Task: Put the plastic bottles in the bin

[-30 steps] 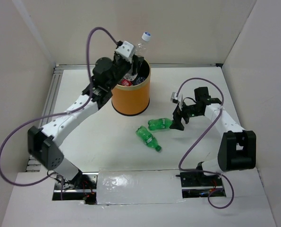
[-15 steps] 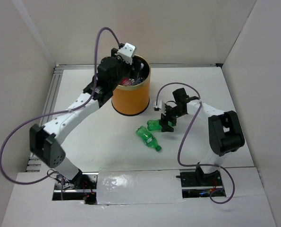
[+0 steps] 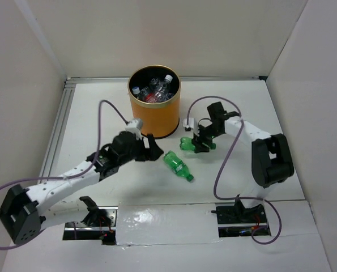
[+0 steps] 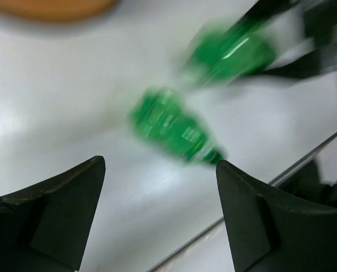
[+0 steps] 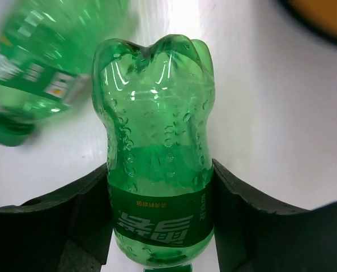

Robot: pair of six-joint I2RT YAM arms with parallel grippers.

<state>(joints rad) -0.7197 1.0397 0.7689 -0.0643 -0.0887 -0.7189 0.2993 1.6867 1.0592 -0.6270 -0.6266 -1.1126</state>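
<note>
The orange bin (image 3: 154, 116) stands at the back middle of the table, with several clear bottles (image 3: 154, 90) inside it. Two green bottles lie in front of it. My right gripper (image 3: 198, 143) is shut on one green bottle (image 5: 154, 102), with a finger pressed against each side of its labelled waist. The other green bottle (image 3: 178, 165) lies loose just left of it, cap toward the near edge. My left gripper (image 3: 151, 149) hangs low over the table, left of this loose bottle (image 4: 174, 127). It is open with nothing between its fingers (image 4: 60, 215).
White walls enclose the table on the left, back and right. The bin's orange side (image 5: 327, 14) is close behind the held bottle. The right arm's purple cable (image 3: 222, 164) loops over the table near the bottles.
My left arm has swung from above the bin down to the table, leaving the clear bottle in the bin, its jaws now open. My right gripper reached the green bottle and closed on it.
</note>
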